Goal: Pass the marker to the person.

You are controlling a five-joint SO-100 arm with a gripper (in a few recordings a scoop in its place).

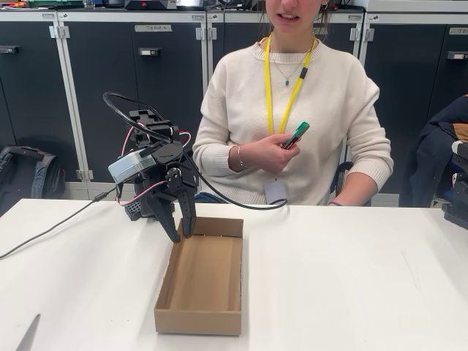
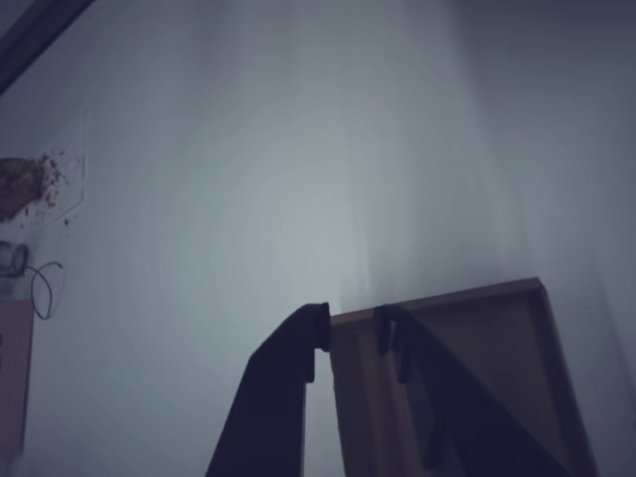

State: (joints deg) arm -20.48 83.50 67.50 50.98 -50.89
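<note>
Black two-finger gripper (image 1: 180,235) empty, jaws slightly parted, tips at the far rim of the open cardboard box (image 1: 201,280). Teal-capped dark marker (image 1: 295,135) sits up-right of it in the person's hand (image 1: 272,153), long axis tilted up-right. Handover looks done.

We are looking at what seems to be a lab or technical workroom. Dark metal storage cabinets (image 1: 110,95) with pale frames, latches and label plates are lining the back wall, and equipment is sitting on top of them. A white worktable (image 1: 351,278) is filling the foreground, and the person (image 1: 292,110) sitting behind it is wearing a yellow lanyard (image 1: 281,91) with a badge.
</note>
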